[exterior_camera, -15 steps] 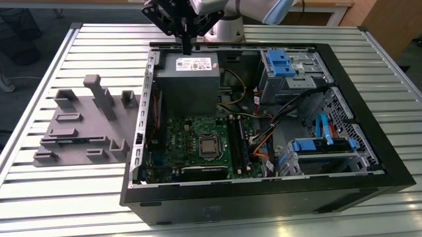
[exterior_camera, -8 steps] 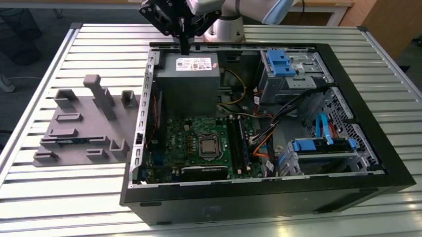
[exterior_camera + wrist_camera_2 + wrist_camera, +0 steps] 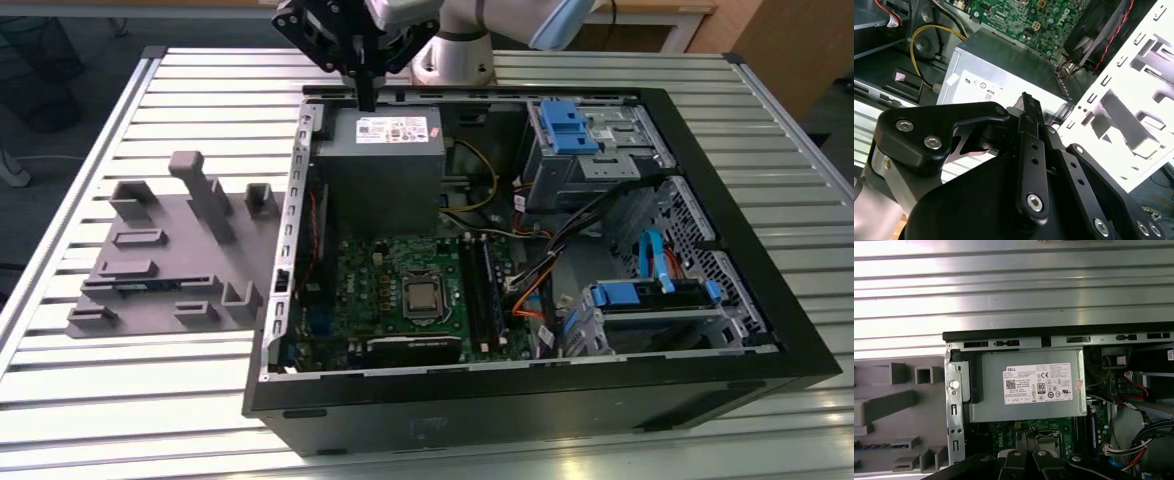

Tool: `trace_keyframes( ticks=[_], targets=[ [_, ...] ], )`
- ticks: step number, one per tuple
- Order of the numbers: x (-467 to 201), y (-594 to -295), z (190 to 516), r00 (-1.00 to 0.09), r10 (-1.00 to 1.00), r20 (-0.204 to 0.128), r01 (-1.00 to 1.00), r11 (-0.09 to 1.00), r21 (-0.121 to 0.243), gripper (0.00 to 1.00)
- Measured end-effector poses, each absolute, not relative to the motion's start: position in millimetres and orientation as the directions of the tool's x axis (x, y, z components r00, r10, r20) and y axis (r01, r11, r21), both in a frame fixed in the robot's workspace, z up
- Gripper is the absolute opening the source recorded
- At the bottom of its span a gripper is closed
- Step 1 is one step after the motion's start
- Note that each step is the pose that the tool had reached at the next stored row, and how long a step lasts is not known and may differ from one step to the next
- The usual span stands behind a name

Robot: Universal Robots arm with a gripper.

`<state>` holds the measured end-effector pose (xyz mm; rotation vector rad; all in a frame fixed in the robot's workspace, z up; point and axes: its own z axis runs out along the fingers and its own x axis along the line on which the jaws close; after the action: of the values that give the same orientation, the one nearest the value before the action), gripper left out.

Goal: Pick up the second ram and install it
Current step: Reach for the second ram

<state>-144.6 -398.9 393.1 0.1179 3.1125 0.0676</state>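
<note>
My gripper hangs over the rear end of the open computer case, just above the grey power supply. Its black fingers stand shut together with nothing between them, as both wrist views show. A narrow blue strip with dark chips, the second ram, lies in a slot of the grey fixture outside the case, toward the exterior view's left; there the ram is a thin dark line. The black memory slots run beside the processor socket on the green motherboard.
The case lies on its side on a slatted metal table. Blue-latched drive cages and loose cables fill the exterior view's right half of the case. The fixture has upright posts.
</note>
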Motion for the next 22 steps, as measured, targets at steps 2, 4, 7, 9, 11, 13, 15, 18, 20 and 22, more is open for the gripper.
trace_keyframes(
  ticks=[2, 4, 7, 9, 11, 13, 15, 18, 20, 22],
  targets=[
    [-147, -399, 393, -0.997, 0.076, -0.024, 0.075, 0.996, 0.044, 0.11],
    [-148, -399, 393, -0.997, 0.076, -0.024, 0.075, 0.996, 0.044, 0.11],
    [-151, -399, 393, -0.997, 0.076, -0.024, 0.075, 0.996, 0.044, 0.11],
    [-153, -399, 393, -0.997, 0.076, -0.025, 0.075, 0.996, 0.044, 0.11],
    [-154, -399, 393, -0.997, 0.076, -0.024, 0.075, 0.996, 0.044, 0.11],
    [-156, -399, 393, -0.997, 0.076, -0.024, 0.075, 0.996, 0.044, 0.11],
    [-157, -399, 393, -0.997, 0.076, -0.025, 0.075, 0.996, 0.044, 0.11],
    [-159, -399, 393, -0.997, 0.076, -0.025, 0.075, 0.996, 0.044, 0.11],
    [-161, -399, 393, -0.997, 0.076, -0.024, 0.075, 0.996, 0.044, 0.11],
    [-162, -399, 393, -0.997, 0.076, -0.024, 0.075, 0.996, 0.044, 0.11]
  ],
)
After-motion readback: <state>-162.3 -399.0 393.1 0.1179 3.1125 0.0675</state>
